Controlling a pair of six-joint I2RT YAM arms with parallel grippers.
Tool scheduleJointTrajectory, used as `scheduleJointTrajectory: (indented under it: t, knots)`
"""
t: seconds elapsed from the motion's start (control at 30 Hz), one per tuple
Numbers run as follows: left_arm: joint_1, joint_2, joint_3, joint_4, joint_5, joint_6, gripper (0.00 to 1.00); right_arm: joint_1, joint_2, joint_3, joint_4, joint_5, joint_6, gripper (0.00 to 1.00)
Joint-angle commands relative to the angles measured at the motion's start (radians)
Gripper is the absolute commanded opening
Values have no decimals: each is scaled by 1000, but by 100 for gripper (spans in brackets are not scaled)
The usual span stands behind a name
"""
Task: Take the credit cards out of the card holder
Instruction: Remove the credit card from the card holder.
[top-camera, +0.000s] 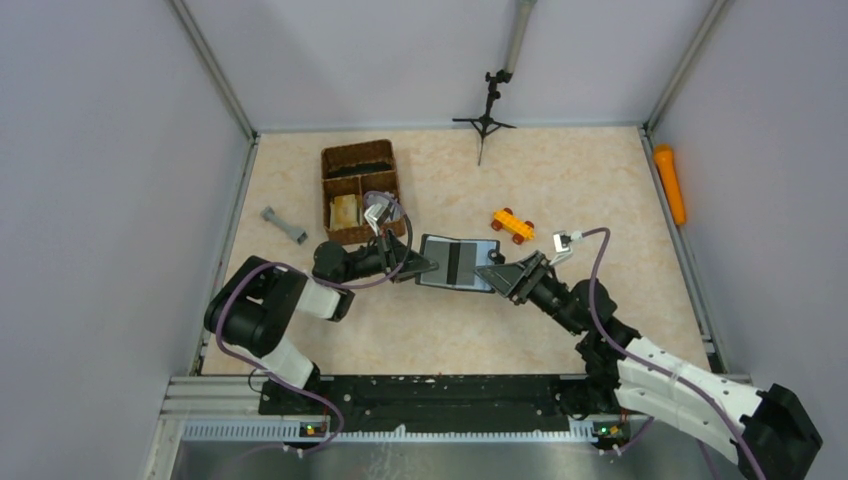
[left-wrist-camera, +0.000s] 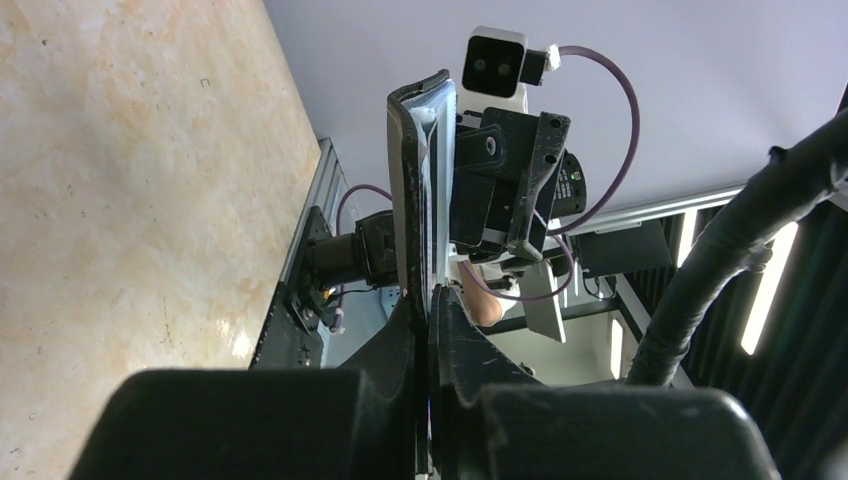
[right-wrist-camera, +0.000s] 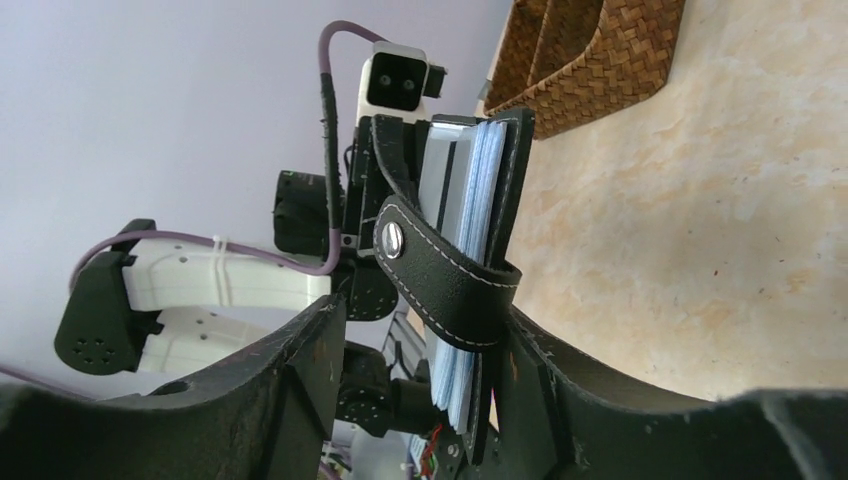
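At centre: card holder (top-camera: 458, 262) pinched by left end effector (top-camera: 420, 267), probably lifted.

The basket (right-wrist-camera: 590, 60) runs off the top edge in the right wrist view. From above, the pale thing (top-camera: 345, 212) in it, maybe cloth, is too small to tell. The left tool (top-camera: 422, 268) hides one edge of the card holder (top-camera: 452, 262).

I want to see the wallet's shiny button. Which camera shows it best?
The right wrist view: the round metal snap sits close up on the strap of the black folding card holder. The top view shows it tiny, snap not visible; the left wrist view only its edge.
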Motion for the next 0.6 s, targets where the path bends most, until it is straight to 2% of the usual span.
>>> scheduleJointTrajectory:
  t: [0.0, 0.1, 0.2, 0.33, 0.47, 0.57]
  knots:
    - [-3, -22, 27, 110, 13, -5, 0, -9, 27, 30, 13, -24, -42, 54]
    - [-6, -23, 25, 109, 16, -6, 0, -10, 52, 38, 19, -30, -43, 50]
    - [-11, -27, 23, 109, 18, -7, 0, -10, 72, 46, 41, -41, -43, 34]
    - [-16, -25, 26, 109, 23, -6, 0, -10, 96, 67, 47, -57, -54, 26]
    - [-19, -21, 31, 111, 34, -6, 0, -10, 107, 84, 28, -61, -65, 13]
    - [-13, -12, 38, 92, 74, 21, 22, -10, 98, 87, 17, -61, -75, 4]
